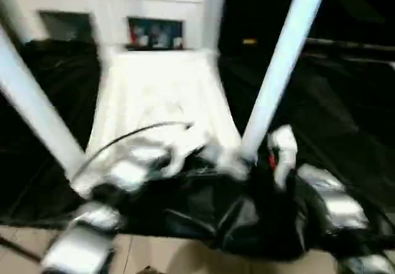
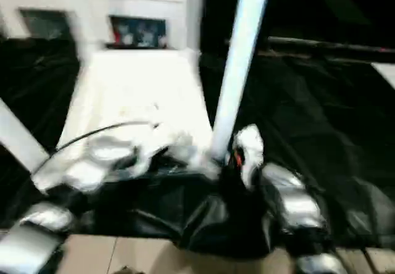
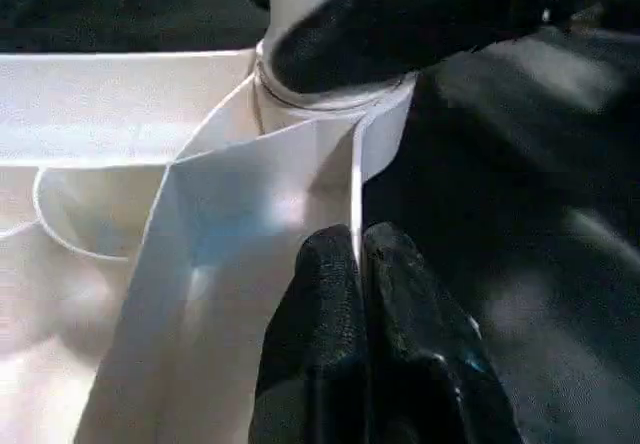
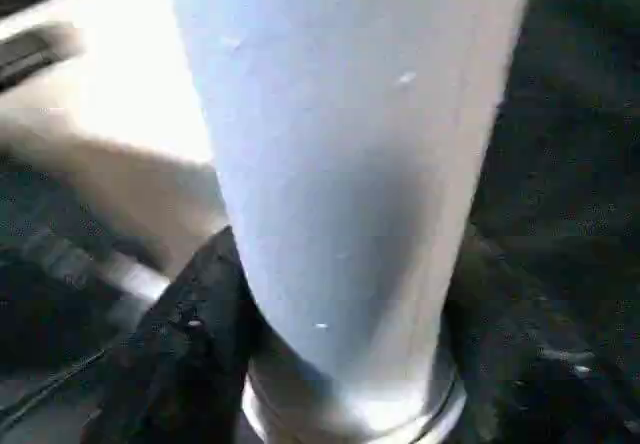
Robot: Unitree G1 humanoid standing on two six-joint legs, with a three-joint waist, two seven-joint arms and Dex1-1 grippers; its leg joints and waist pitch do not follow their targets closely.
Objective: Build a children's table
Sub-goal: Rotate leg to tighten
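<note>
Black drape (image 1: 345, 101), tile floor (image 1: 154, 255)

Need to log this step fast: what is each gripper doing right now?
Left gripper: shut on the tabletop rim.
Right gripper: around the base of the leg; grip cannot be told.

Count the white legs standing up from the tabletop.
4: one at the near left corner, one at the near right corner by the right gripper, one at the far right corner, one at the far left corner.

The legs (image 1: 281, 70) run off the top and left edges, heavily blurred.
</note>
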